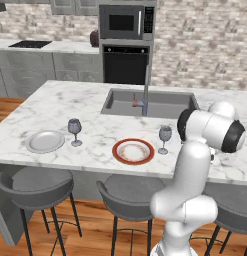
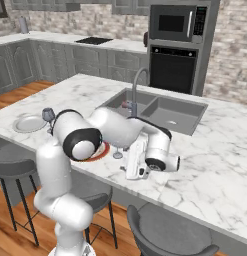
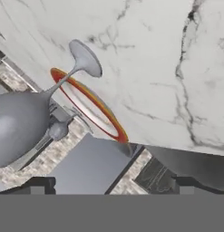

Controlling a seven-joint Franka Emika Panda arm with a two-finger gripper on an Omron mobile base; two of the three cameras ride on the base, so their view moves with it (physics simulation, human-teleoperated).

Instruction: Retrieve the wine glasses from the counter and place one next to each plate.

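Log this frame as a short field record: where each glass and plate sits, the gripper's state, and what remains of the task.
grey plate: round grey-white plate on marble island
glass 1: clear stemmed wine glass upright, right of it
rimmed plate: white plate with red-orange rim
glass 2: second stemmed wine glass upright, right of it
gripper: two-finger gripper open, holding nothing
remaining: nothing apparent; each plate has a glass

Marble bench carries grey plate, glass just beside it, red-rimmed plate, second glass beside that. Second glass stands close before fingers, red-rimmed plate beyond it.
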